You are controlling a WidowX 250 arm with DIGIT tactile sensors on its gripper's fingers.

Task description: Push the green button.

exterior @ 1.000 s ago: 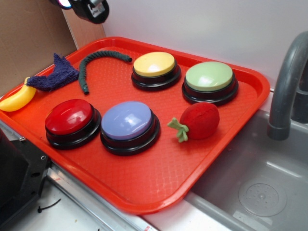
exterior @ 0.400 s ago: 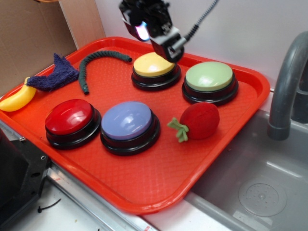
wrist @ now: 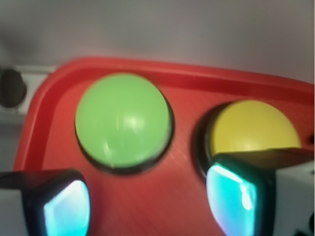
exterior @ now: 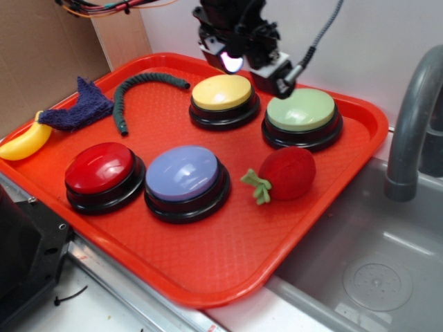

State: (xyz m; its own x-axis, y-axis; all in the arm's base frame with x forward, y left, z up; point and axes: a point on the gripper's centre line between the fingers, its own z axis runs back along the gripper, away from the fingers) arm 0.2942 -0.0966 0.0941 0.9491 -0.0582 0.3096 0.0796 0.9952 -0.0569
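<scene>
My pincer (exterior: 277, 77) hangs spread and empty above the gap between the green button (exterior: 302, 111), which sits at the far right of the red tray (exterior: 228, 256), and the yellow button (exterior: 222, 93) beside it. If I come down from here I judge I could strike the tray between them, or clip the yellow cap, since one finger (wrist: 231, 196) overlaps it in the wrist view. That view is blurred, and my fingertips are cut off at its lower edge.
</scene>
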